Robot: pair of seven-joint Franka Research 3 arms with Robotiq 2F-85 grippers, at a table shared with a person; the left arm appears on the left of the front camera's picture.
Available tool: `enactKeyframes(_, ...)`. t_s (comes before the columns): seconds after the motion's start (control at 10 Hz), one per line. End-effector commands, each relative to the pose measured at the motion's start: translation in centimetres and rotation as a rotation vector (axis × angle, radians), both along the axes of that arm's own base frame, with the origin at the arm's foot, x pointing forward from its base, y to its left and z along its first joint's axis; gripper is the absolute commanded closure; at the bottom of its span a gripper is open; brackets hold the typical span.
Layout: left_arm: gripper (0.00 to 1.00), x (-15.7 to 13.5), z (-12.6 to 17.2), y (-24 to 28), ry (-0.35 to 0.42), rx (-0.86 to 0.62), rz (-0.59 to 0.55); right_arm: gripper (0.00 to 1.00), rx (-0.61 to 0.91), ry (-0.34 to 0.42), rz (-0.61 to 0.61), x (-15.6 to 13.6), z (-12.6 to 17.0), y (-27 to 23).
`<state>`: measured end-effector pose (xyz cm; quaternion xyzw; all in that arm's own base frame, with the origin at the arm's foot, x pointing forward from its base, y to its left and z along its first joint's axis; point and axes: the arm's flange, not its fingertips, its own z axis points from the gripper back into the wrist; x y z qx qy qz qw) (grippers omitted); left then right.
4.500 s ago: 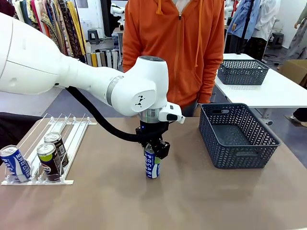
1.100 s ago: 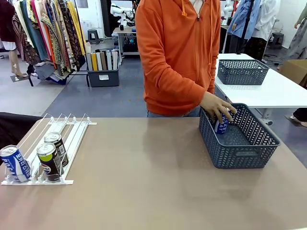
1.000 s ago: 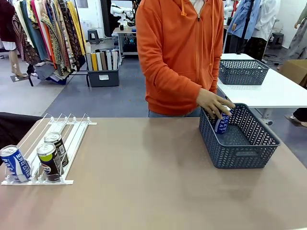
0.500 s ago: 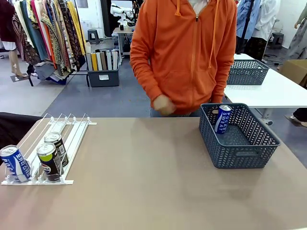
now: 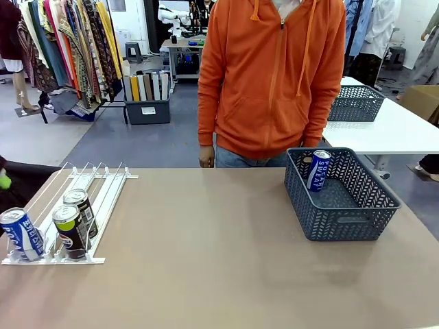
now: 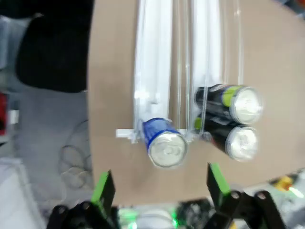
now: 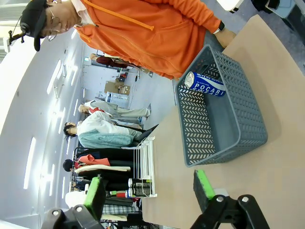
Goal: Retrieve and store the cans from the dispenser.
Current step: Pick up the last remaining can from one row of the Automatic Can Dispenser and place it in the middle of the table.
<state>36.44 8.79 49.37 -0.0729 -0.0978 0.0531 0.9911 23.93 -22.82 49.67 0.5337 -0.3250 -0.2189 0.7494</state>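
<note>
Blue can (image 6: pixel 164 143) is seen at dispenser (image 6: pixel 152 57) front stop, top end-on, straight ahead of left gripper (image 6: pixel 158 183), whose jaws are spread wide and empty. Left arm is judged nearer; right gripper (image 7: pixel 148 187), also wide, is faced toward basket (image 7: pixel 224 138).

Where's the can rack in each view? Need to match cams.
Front view: can rack at the left edge of the table.
Left wrist view: can rack mid-picture, lanes running top to bottom.
Right wrist view: can rack small, lower left of the basket.
Shared landmark: black cans at its front stop.
</note>
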Motion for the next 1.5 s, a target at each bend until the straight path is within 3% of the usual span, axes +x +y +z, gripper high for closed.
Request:
enactKeyframes(0.0, 0.0, -0.4, -2.4, -1.7, 0.063, 0.079, -0.019, 0.0, 0.004, -0.039, -0.003, 0.3, 0.1, 0.0)
enactKeyframes(0.4, 0.0, 0.3, -4.9, -2.5, 0.048, 0.093, 0.048, 0.0, 0.004, -0.039, -0.003, 0.3, 0.1, 0.0)
enactKeyframes(0.7, 0.0, 1.1, -6.8, -3.3, 0.055, 0.07, 0.033, 0.0, 0.004, -0.039, -0.003, 0.3, 0.1, 0.0)
enactKeyframes(1.1, 0.0, 1.9, -10.6, -3.9, 0.15, 0.09, 0.031, 0.0, 0.004, -0.039, -0.003, 0.3, 0.1, 0.0)
enactKeyframes(1.4, 0.0, 1.9, -10.7, -4.0, 0.136, 0.074, 0.041, 0.0, 0.004, -0.039, -0.003, 0.3, 0.1, 0.0)
